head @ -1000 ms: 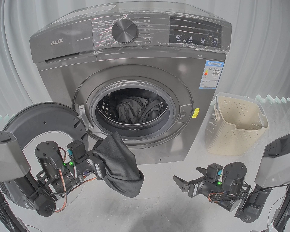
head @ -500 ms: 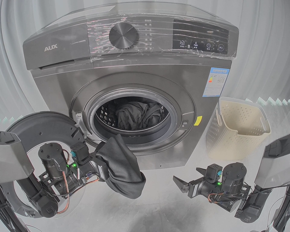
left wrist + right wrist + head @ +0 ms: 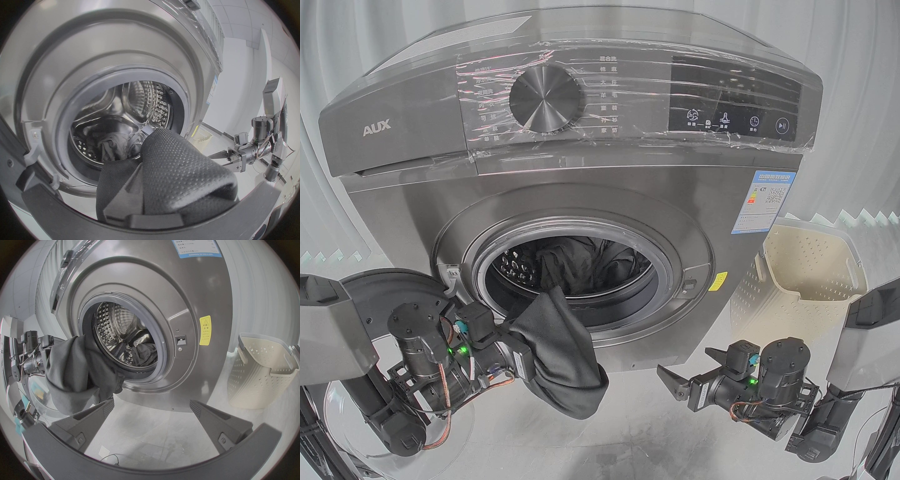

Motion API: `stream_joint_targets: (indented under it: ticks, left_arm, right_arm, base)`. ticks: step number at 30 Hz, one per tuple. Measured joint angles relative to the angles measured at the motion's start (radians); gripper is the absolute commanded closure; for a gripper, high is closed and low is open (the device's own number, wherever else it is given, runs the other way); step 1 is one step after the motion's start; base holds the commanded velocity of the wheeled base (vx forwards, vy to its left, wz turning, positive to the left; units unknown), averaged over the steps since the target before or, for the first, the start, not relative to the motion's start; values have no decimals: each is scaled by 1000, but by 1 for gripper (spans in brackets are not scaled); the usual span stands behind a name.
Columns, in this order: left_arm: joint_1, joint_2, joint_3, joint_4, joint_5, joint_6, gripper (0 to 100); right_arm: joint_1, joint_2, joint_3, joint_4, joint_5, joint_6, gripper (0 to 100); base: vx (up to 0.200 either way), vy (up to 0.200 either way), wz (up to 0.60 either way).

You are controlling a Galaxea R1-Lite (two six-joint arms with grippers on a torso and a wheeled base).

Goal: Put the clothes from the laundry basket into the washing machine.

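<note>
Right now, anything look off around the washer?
Crinkled plastic film covers the washing machine's control panel, apparently never peeled. Otherwise nothing odd: the left gripper holds a dark garment at the door opening.

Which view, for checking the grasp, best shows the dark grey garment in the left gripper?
The head view: the dark grey garment hangs whole from the left gripper. The right wrist view shows it farther off; the left wrist view, close-up folds.
</note>
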Motion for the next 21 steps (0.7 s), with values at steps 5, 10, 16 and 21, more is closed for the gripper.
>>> stream_joint_targets:
  ticks: [5, 10, 16, 21]
  left_arm:
    - [-49, 19, -7, 0, 23, -3, 100]
    - [-65, 80, -64, 0, 24, -4, 100]
    - [-62, 164, -222, 0, 17, -17, 100]
    - [-56, 252, -357, 1, 17, -31, 100]
  right_arm:
    - [24, -11, 5, 0, -6, -1, 0]
    - [40, -23, 8, 0, -20, 0, 0]
    - [51, -32, 11, 0, -23, 0, 0]
    - [58, -35, 11, 0, -24, 0, 0]
  base:
    - [0, 0, 0]
    - [0, 0, 0]
    - [0, 0, 0]
    - [0, 0, 0]
